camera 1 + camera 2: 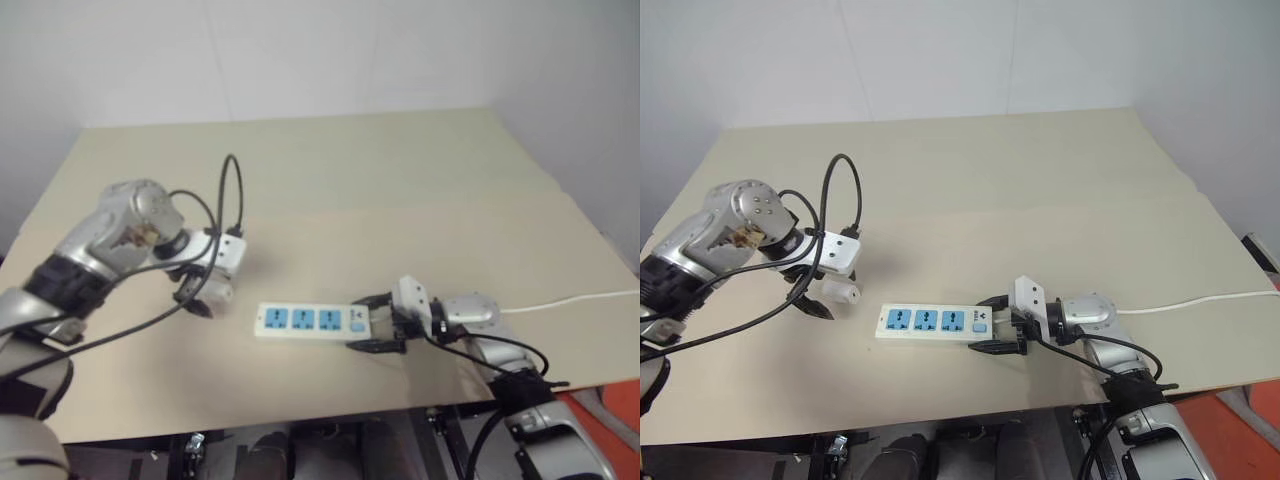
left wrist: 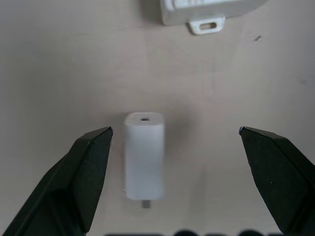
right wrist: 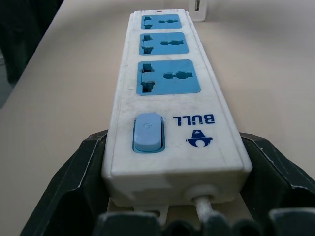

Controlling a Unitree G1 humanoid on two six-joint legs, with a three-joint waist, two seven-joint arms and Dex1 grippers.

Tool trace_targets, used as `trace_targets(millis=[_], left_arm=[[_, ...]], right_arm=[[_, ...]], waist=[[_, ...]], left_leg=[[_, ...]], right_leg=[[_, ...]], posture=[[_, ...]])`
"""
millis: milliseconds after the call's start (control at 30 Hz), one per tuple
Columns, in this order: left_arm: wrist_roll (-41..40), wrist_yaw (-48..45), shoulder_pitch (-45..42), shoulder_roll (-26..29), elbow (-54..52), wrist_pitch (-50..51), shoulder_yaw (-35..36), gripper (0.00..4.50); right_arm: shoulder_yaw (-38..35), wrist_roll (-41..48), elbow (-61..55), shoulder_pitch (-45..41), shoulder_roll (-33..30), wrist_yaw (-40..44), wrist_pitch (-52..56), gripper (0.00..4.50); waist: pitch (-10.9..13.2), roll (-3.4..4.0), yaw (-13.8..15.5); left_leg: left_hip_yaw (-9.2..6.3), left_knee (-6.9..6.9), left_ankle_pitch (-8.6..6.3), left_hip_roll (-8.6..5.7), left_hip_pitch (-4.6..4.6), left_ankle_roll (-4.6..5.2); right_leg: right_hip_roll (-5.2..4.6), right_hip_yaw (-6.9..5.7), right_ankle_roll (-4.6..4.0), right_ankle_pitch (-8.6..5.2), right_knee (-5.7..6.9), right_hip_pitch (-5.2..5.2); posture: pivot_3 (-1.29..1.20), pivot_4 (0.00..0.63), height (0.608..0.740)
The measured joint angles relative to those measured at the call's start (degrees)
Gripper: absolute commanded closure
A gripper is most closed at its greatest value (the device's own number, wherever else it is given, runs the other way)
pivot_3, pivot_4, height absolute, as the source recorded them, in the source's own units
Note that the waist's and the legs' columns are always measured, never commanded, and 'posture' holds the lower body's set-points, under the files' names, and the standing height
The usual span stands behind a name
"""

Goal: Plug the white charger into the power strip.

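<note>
Pale beige tabletop point(image 1: 1040, 170) against a blank white wall is all I have to work on, and no container stands on it, so nothing to report there.

Biggest piece is the power strip point(image 1: 935, 322), lying flat near the front edge with its three blue outlets facing up and its thin white cord point(image 1: 1200, 300) running off to my right. My right gripper point(image 1: 998, 323) has its black fingers on either side of the strip's switch end, pressed against both long sides in the right wrist view; I read that as a bracing hold to keep the strip from sliding.

My left gripper point(image 1: 820, 297) points steeply down with its fingers spread wide. Below them, touching neither, the white charger point(image 2: 143, 155) lies on its side on the tabletop, just off the strip's far end.

So I judge the step in hand to be the pickup of the charger. Next I need to lower, centre and close on its flat sides, then turn it so the prongs face down over an outlet.
</note>
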Motion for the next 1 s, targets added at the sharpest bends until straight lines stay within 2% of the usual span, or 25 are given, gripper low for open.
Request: trace_targets(millis=[167,467,933,1000], left_arm=[[4.0,0.0,-2.0,-4.8,5.3,-2.4,-2.1,0.0],[5.1,0.0,-3.6,-8.2,9.2,-5.1,-4.7,0.0],[9.4,0.0,-3.4,-8.7,9.2,-8.7,-5.5,0.0],[9.1,0.0,-3.4,-8.9,9.1,-8.6,-5.5,0.38]], right_arm=[[0.0,0.0,-1.8,1.4,-0.3,-1.9,0.3,1.08],[0.0,0.0,-4.0,2.7,-0.6,-4.4,1.4,1.08],[0.0,0.0,-4.9,3.4,-0.7,-6.1,2.4,1.08],[0.0,0.0,-5.1,3.6,-0.7,-6.3,2.4,1.08]], waist=[[0.0,-0.01,0.1],[0.0,-0.02,0.1],[0.0,-0.02,0.1],[0.0,-0.02,0.1]], left_leg=[[0.0,0.04,0.0,0.0,0.0,0.0],[-0.07,0.16,-0.01,0.0,-0.01,0.02],[-0.08,0.45,-0.06,0.01,0.0,0.11],[-0.09,0.46,-0.07,0.01,0.01,0.12]], right_leg=[[0.01,0.0,0.0,0.04,0.01,0.01],[0.0,0.01,0.02,0.06,0.02,0.03],[0.03,0.01,0.09,0.15,0.02,0.21],[0.03,0.01,0.1,0.15,0.02,0.22]], posture=[[0.0,0.15,0.74],[0.0,0.15,0.74],[0.0,0.15,0.74],[0.0,0.15,0.74]])
